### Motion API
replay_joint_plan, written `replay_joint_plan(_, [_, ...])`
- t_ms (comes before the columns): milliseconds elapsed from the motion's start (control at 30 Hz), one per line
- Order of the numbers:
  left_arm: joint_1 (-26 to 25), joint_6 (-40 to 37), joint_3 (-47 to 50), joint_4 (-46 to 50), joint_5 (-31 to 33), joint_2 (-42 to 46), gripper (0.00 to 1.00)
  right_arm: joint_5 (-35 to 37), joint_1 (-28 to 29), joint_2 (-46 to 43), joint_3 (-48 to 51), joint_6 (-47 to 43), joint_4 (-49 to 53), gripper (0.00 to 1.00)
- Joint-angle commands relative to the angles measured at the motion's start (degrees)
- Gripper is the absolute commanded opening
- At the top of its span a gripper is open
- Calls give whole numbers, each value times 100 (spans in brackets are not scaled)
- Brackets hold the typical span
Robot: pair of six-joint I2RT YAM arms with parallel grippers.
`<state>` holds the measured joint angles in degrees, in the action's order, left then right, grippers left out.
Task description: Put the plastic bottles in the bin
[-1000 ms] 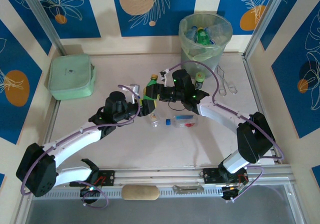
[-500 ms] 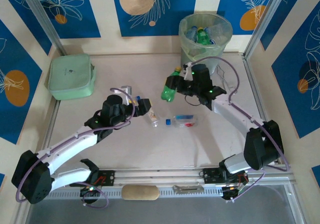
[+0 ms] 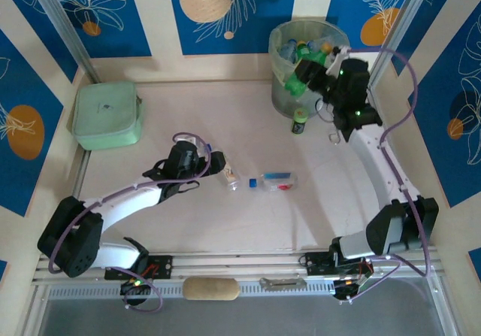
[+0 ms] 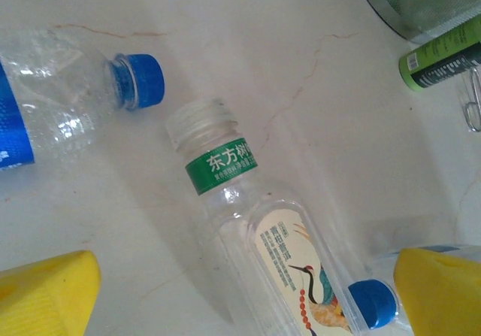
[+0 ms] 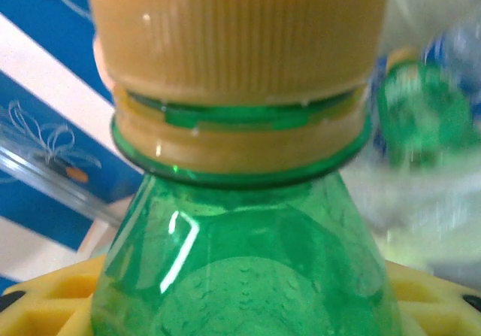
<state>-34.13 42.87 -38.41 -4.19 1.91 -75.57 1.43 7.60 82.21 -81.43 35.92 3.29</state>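
Right gripper point(image 3: 322, 71): I find it clamped on the neck of a green bottle point(image 5: 248, 276), with the tan cap standing clear above the yellow pads. The bottle hangs at the rim of the bin point(image 3: 279, 65), on the bin's near-left side, its body tilted over the pale green liner. Inside the bin I note several bottles point(image 3: 290, 50), some blue-capped and some green.

Left gripper point(image 3: 217, 163): jaws wide apart, holding nothing, low over the table point(image 3: 248, 223), well apart from the bin on its near-left side. Between its yellow fingers point(image 4: 46, 295) lies a clear bottle point(image 4: 270, 238) with a white cap, a green neck band and a crane print. A blue-labelled bottle point(image 3: 275, 181) lies flat just beside it, on the side nearer the bin.

A short dark container point(image 3: 300, 121) with a green top stands upright just in front of the bin. A mint-green pouch point(image 3: 107, 114) lies well to the bin's left.
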Motion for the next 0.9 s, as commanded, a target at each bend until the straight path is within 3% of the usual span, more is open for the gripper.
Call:
replay_joint_plan(0, [38,3,-102,57,-185,33,100,295,-172,551,-845,-305,-253,52])
replay_joint_plan(267, [47,-171,66,407,42,490,100,754,-346,2325,-3383,-707,353,52])
replay_joint_plan(533, [115,-533,236,1159,706,1263,100,649,-348,4127,-6028,-880,2198,52])
replay_joint_plan(667, [230,-589,370,1467,907,1745,100,613,-363,4601,-6533,-844,2697,53])
replay_joint_plan(867, [388,-548,600,1502,986,2246,100,447,-380,4803,-6500,-607,2885,53])
